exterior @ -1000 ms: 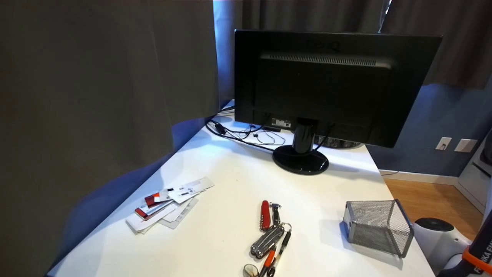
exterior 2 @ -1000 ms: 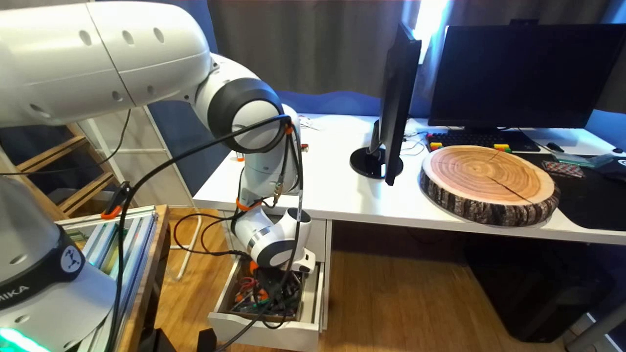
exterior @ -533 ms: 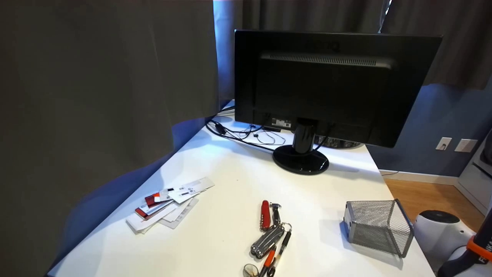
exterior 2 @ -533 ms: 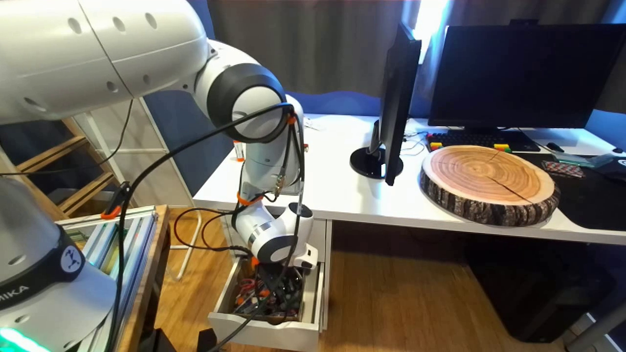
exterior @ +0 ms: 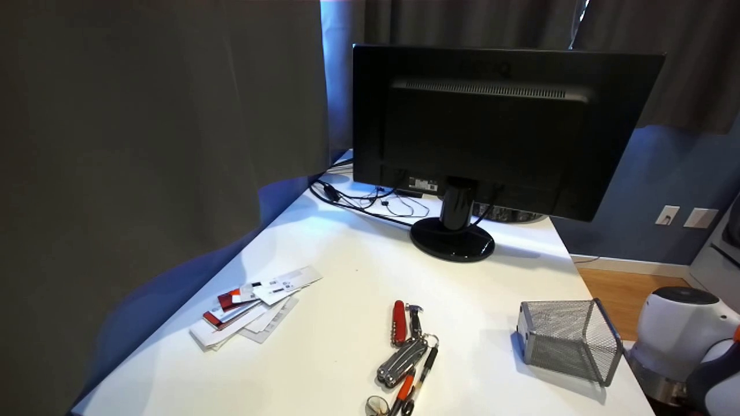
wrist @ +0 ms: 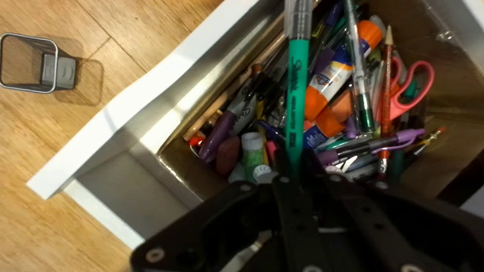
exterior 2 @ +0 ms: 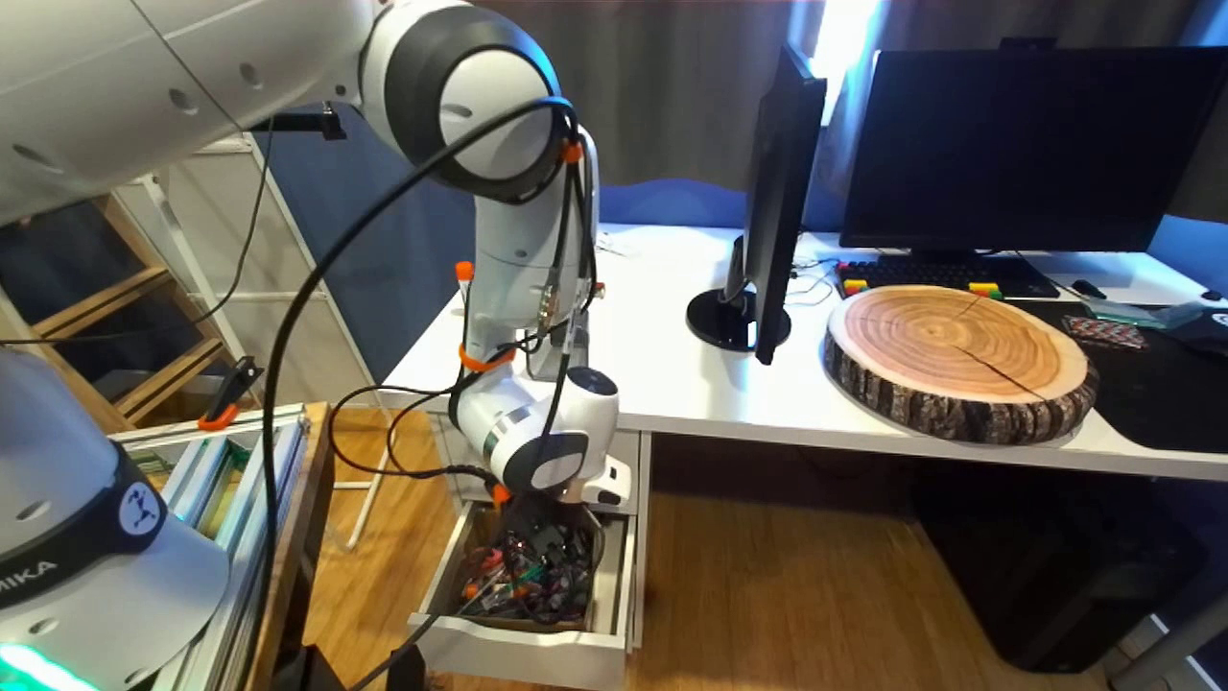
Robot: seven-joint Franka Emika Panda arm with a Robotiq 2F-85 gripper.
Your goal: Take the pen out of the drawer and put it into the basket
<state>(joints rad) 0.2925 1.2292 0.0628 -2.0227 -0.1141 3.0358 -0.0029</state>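
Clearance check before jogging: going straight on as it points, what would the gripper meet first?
Likely the pile of pens and glue sticks in the drawer below the gripper; which piece first, I can't tell: depth is unclear and the held green pen hides some.

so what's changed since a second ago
The white robot wrist rose higher over the open white drawer, along with the black pincer, which grips the thin green pen; it took hold just under a second ago. The drawer and the grey rectangular wire-mesh box on the white desk stayed put.
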